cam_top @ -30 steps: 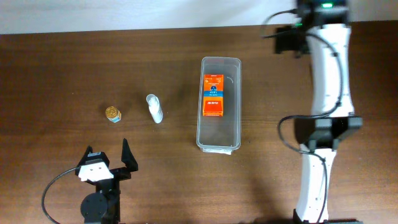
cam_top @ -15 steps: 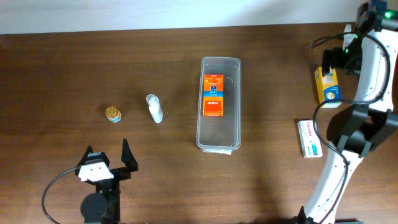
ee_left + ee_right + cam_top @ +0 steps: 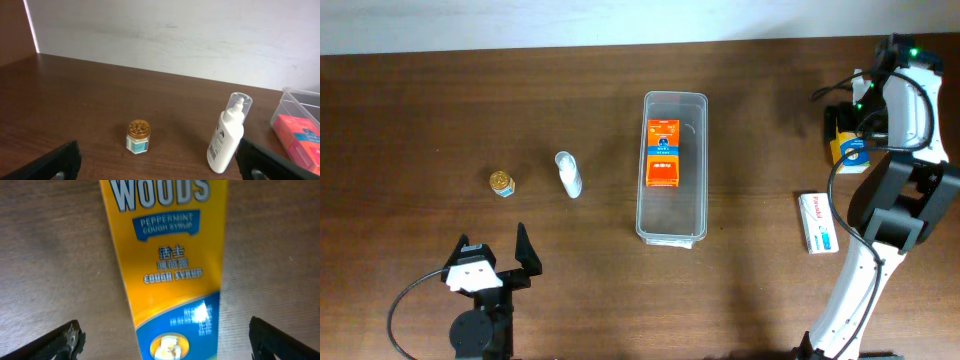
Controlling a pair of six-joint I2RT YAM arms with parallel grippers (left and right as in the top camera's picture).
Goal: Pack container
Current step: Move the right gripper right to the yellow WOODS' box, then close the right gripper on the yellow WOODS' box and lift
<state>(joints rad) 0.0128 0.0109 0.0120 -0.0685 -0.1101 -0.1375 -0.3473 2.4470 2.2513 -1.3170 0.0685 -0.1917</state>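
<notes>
Step in hand, as I judge it: the right gripper point(image 3: 164, 339) must take the yellow box point(image 3: 170, 265) and bring it to the container point(image 3: 672, 215). To do it well: in the wrist view the box lies a bit turned vs. the fingers, so rotate the wrist first until the jaws are parallel w/ the long sides. Centre over the box, go down, close across the narrow width near the middle. In the container the orange box point(image 3: 663, 153) takes the middle; most free room is at the near end, prob. tight, so place it slowly

Pose: the right arm reaches to the far right of the table point(image 3: 420, 100), wrist pointing down, gripper just above the yellow box, jaws fully apart, holding nothing. The left gripper point(image 3: 492, 262) sits at the near edge, also wide open & empty, well apart from the small jar point(image 3: 501, 183) and white bottle point(image 3: 568, 175). The container stands at table centre, long side running near-to-far
</notes>
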